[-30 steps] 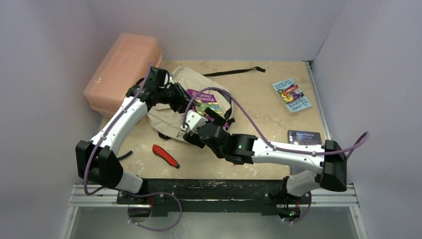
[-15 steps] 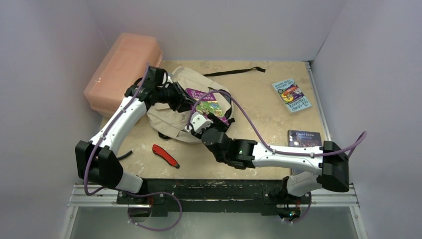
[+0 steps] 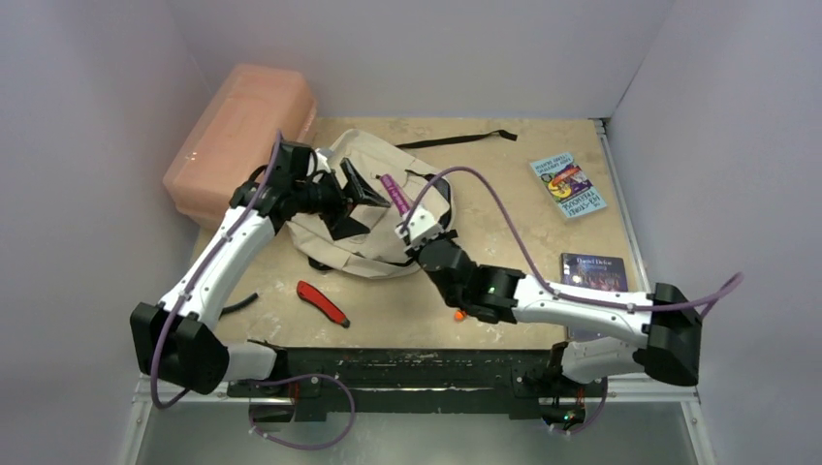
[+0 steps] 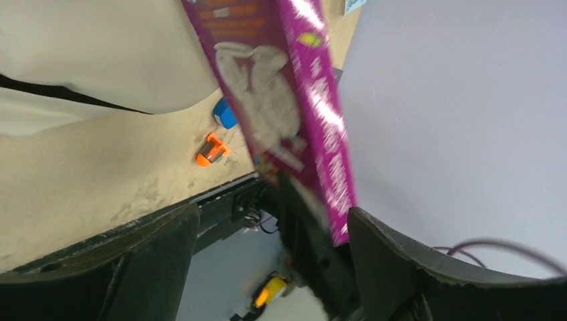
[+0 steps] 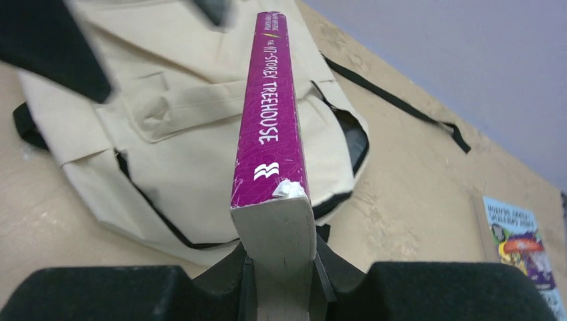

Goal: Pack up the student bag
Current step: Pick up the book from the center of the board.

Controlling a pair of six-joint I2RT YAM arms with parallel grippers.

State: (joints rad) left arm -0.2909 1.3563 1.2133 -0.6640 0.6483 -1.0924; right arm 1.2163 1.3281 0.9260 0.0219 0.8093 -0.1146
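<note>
The right pincer (image 5: 277,267) is clamped on one end of a purple book (image 5: 271,120), held spine-up over the student bag (image 5: 180,154). The left pincer (image 4: 273,217) stands open, the book just beyond its spread jaws. The bag lies toward the table's (image 3: 504,194) far left corner.

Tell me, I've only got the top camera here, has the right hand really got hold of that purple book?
Observer: Yes. Its wrist view shows the right hand clamped on the purple book at the page edge, spine up.
Operator: Is the left hand gripping it too?
Observer: No. The left hand is open, fingers spread wide, with the book blurred just beyond them.
Operator: Anything hidden under the right arm?
Observer: A small blue object lies on the table beside the orange one, at the student bag edge.
</note>
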